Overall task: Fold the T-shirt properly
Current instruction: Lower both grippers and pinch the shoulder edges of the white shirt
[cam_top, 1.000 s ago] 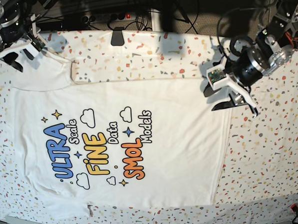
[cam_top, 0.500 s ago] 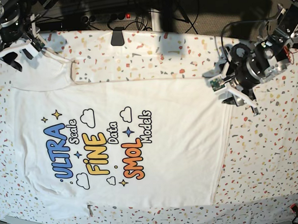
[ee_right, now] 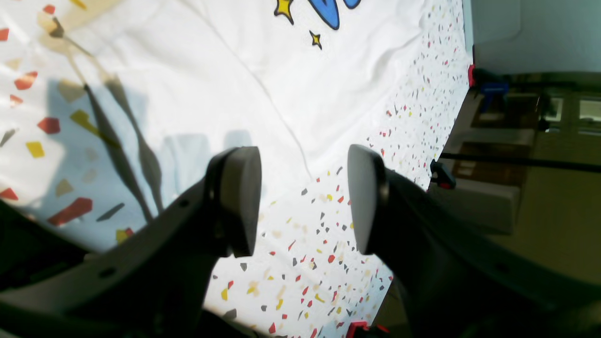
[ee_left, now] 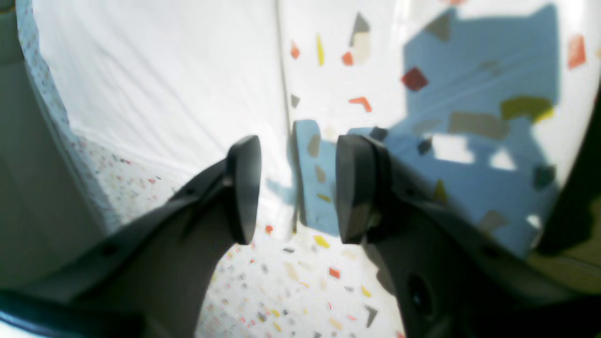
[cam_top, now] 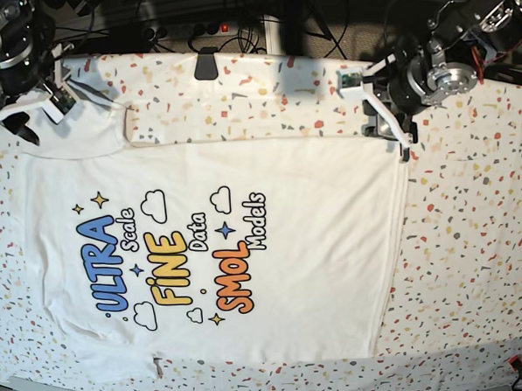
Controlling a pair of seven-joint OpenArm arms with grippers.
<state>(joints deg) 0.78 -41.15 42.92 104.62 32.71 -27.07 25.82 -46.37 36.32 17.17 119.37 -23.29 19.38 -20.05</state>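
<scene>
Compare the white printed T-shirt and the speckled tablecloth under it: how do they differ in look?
The white cotton T-shirt is plain except for one blue, yellow and orange print; the white tablecloth has small coloured flecks all over. The T-shirt shows seams and soft wrinkles; the tablecloth looks smoother. Both are white and lie flat.

A robotics lab or workshop. A table draped in a terrazzo-speckled tablecloth [cam_top: 473,237] has red clamps [cam_top: 515,363] at its near edge. A tangle of black cables [cam_top: 234,9] and a power strip run along the far edge.
</scene>
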